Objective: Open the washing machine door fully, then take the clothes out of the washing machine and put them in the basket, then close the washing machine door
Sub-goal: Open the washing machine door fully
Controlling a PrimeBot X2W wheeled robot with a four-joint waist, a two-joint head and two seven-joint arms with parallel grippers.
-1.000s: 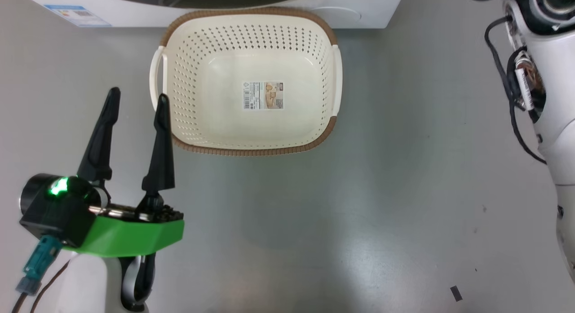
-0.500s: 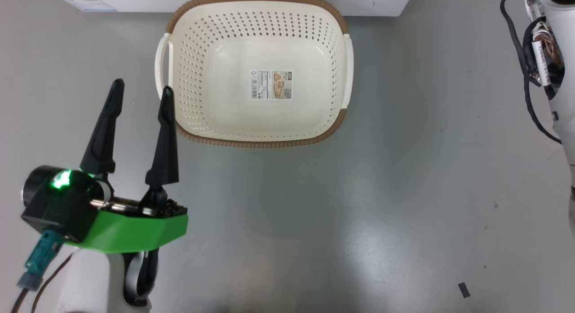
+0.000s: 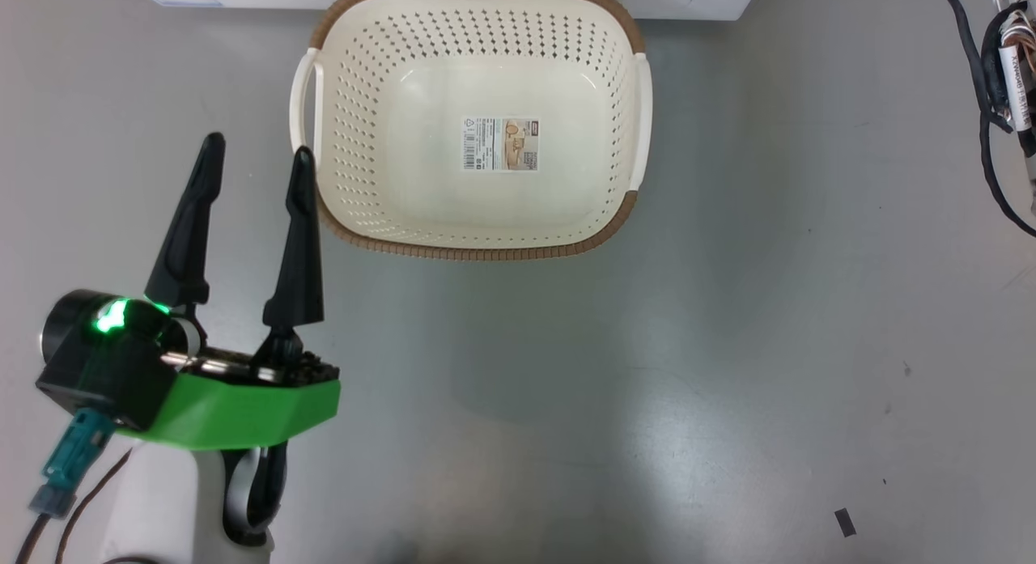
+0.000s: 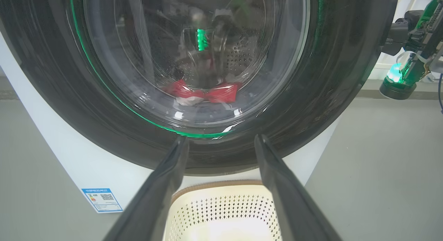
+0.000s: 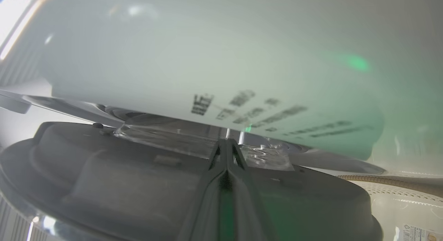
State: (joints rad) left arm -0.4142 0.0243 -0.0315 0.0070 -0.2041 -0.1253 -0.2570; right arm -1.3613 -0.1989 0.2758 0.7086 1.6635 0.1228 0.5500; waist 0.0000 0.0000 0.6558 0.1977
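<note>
A white washing machine [image 4: 69,158] stands on a grey floor [image 3: 647,386]. Its round door [image 4: 104,130], with a wide glossy black rim and a clear glass window, stands ajar, with a gap between it and the machine's front. Through the glass, at the bottom of the machine's steel drum, lie the clothes [image 4: 221,92], a crumpled bright red heap with a bit of white.

Just in front of the machine, below the door, a cream perforated basket [image 3: 486,253] with a brown rim sits on the floor. It holds no clothes, and a paper label [image 3: 500,144] is stuck to its bottom. A small blue label [image 4: 102,199] marks the machine's lower front corner, on the robot's left.

The left gripper [image 3: 257,146] hangs a little back from the machine, beside the basket's left handle. Its two long dark fingers are spread wide apart, point toward the door and hold nothing.

The right gripper [image 5: 226,141] is up close against the machine. Its two fingers are pressed flat together with nothing between them. Their tips point into the gap between the door's edge and the machine's white front. Whether they touch the door cannot be told.
</note>
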